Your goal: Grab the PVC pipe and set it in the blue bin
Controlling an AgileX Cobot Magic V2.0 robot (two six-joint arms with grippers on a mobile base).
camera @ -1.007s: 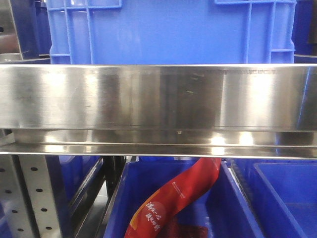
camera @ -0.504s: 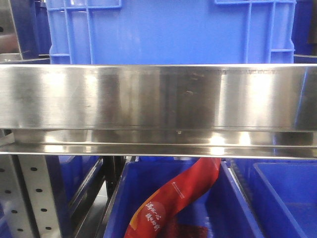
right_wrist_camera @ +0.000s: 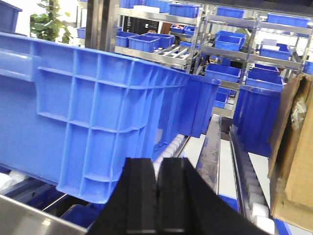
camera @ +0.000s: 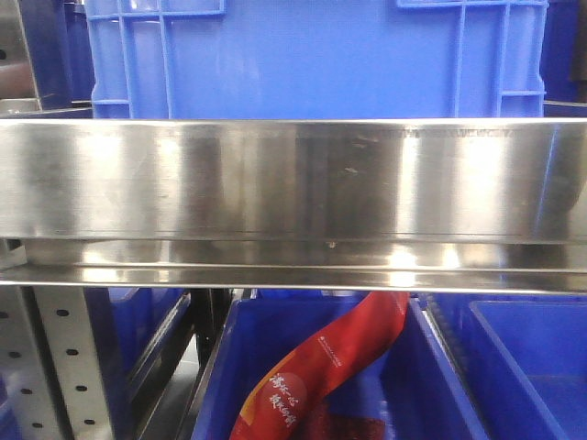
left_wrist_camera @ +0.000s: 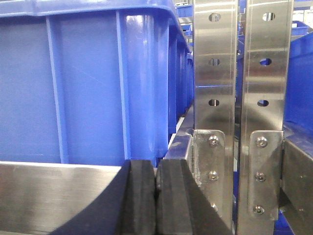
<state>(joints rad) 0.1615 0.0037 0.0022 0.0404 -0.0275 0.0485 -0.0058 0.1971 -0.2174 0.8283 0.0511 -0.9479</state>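
Note:
The PVC pipe is out of view in every frame. A large blue bin (camera: 312,55) stands on the steel shelf (camera: 293,179) right in front of me; its wall (left_wrist_camera: 88,83) fills the left wrist view and its ribbed side (right_wrist_camera: 93,117) fills the left of the right wrist view. My left gripper (left_wrist_camera: 156,169) is shut with nothing between its black fingers, level with the shelf's front rail. Beside the bin's corner, my right gripper (right_wrist_camera: 158,169) is also shut and empty.
Perforated steel uprights (left_wrist_camera: 239,112) stand just right of the left gripper. Below the shelf sit more blue bins (camera: 312,376), one holding a red packet (camera: 321,367). A roller track (right_wrist_camera: 244,171), a cardboard box (right_wrist_camera: 293,152) and further racks of bins (right_wrist_camera: 230,39) lie to the right.

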